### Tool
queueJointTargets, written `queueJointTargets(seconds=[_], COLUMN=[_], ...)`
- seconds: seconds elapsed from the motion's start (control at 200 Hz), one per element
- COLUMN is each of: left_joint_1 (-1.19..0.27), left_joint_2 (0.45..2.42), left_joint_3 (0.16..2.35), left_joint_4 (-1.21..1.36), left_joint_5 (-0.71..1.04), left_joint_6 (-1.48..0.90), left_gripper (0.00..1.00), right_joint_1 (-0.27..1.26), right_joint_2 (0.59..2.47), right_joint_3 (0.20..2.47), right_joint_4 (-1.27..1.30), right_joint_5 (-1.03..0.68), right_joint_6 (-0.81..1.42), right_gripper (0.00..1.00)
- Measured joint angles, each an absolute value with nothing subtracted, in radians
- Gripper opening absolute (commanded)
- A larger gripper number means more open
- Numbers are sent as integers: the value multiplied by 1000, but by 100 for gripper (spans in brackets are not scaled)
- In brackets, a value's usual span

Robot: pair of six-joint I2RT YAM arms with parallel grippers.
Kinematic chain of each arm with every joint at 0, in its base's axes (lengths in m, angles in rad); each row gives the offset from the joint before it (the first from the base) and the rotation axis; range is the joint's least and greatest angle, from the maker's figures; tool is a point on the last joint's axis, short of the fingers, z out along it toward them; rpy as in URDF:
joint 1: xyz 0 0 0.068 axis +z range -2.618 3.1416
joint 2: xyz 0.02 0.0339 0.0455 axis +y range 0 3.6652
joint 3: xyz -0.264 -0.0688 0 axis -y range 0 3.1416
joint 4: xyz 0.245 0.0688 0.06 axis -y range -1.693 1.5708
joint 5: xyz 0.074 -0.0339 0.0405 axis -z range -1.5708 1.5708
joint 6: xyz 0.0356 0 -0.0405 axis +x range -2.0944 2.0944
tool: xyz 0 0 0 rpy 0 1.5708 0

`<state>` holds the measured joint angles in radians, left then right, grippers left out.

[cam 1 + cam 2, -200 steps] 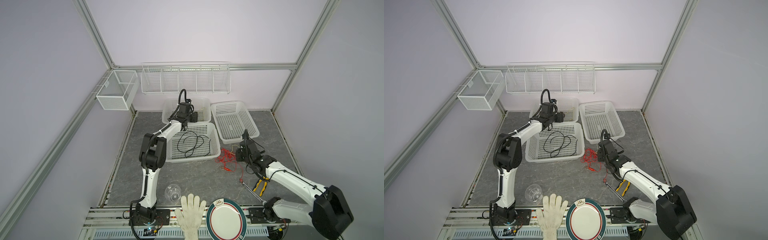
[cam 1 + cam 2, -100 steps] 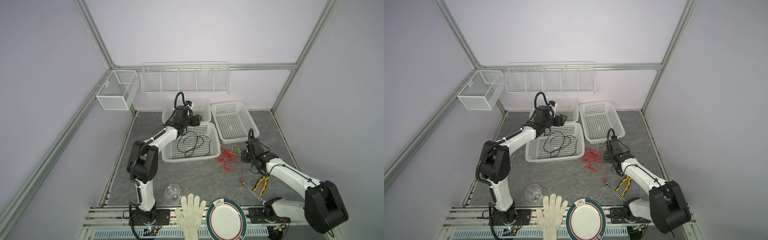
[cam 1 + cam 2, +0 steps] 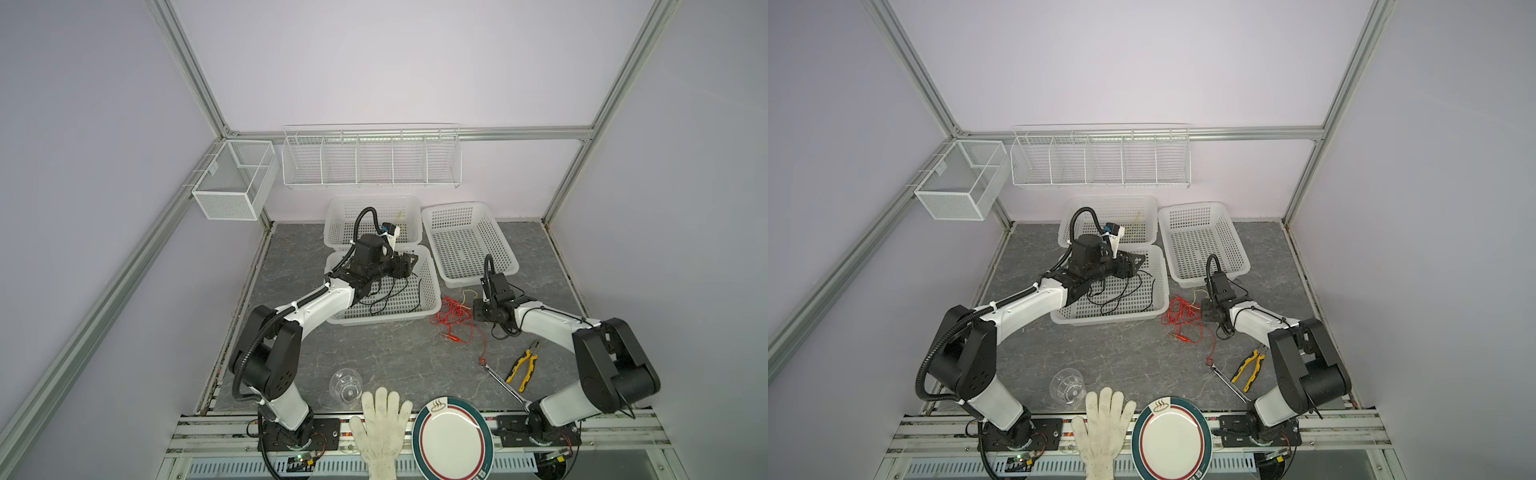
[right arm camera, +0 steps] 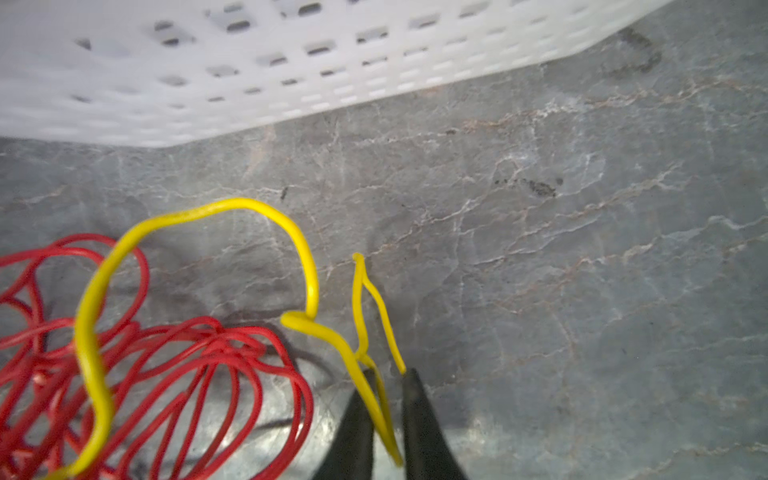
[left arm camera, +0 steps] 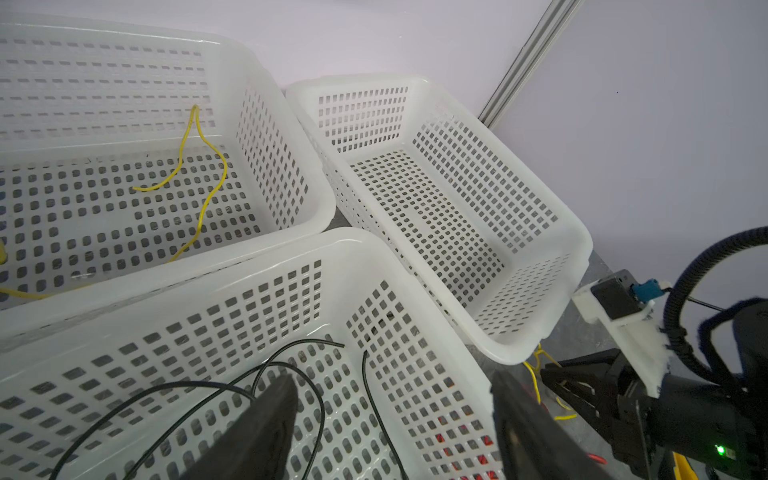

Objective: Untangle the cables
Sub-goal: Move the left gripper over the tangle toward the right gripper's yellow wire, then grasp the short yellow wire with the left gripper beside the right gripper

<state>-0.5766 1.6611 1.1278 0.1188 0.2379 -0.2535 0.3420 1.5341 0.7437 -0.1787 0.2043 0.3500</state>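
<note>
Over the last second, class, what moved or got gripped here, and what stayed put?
The right jaws shut on the yellow cable beside the red cable. The left jaws, open, swung from the back basket to above the front basket holding the black cable. Baskets, pliers, glove and plate stayed put.

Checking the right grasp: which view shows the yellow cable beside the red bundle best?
Right wrist: the yellow cable is close and sharp, crossing the red cable, a strand between the right gripper's jaws. Both top views show a tiny squiggle; left wrist, a short piece.
</note>
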Motion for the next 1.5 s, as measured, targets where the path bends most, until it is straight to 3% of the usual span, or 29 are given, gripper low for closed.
queueJointTargets(seconds=[0.165,0.54,0.775,1.02,1.295,1.5], left_joint_1=[-584,-644,-728,-841,-867,-881], left_joint_2=[1622,1608,1608,1661,1779,1837], left_joint_3=[1094,1099,1148,1262,1323,1373], left_joint_4=[133,152,148,87,35,23], left_joint_5=[263,318,378,423,447,475], left_joint_6=[-255,-251,-223,-150,-141,-162], left_gripper=[77,78,77,71,66,52], right_joint_1=[342,482,513,514,516,516], right_joint_2=[1458,1034,947,917,852,834], right_joint_3=[732,679,630,624,606,590], right_joint_4=[-215,-324,-321,-308,-280,-253], right_joint_5=[216,339,336,303,262,237], right_joint_6=[346,257,191,155,137,130], right_gripper=[6,6,6,6,6,7])
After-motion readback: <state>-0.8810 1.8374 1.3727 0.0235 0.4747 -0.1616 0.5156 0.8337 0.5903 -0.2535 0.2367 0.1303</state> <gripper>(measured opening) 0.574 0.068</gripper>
